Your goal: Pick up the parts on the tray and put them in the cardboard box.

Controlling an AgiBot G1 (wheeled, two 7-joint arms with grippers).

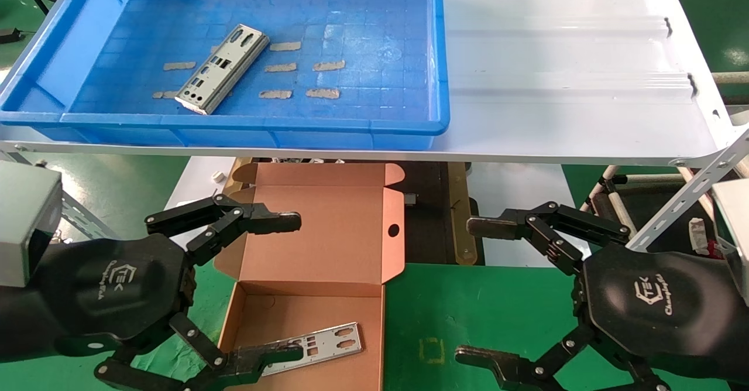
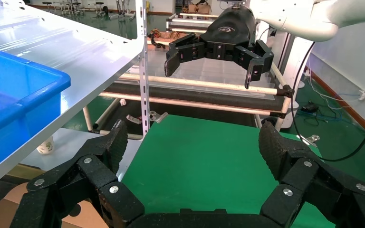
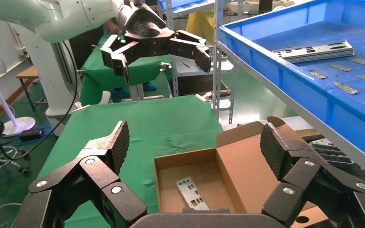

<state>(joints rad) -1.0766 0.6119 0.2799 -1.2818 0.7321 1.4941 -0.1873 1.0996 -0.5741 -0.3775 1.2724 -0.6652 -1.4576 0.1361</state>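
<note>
A stack of silver parts (image 1: 221, 70) lies at an angle on the floor of the blue tray (image 1: 246, 127), also seen in the right wrist view as the stack (image 3: 316, 51) in the tray (image 3: 285, 71). The cardboard box (image 1: 281, 315) stands open on the green table below, lid folded back. Another part (image 1: 319, 344) lies flat inside it, and this part (image 3: 192, 194) shows on the floor of the box (image 3: 228, 171). My left gripper (image 1: 292, 287) hangs open over the box with nothing in it. My right gripper (image 1: 471, 291) is open and empty over the green table, right of the box.
Several tan tape strips (image 1: 304, 66) are stuck to the tray floor. The tray rests on a white ribbed shelf (image 1: 556, 86), whose front edge overhangs the box's lid. Shelf struts (image 1: 690, 195) run down at the right. Green table (image 1: 480, 315) lies between the grippers.
</note>
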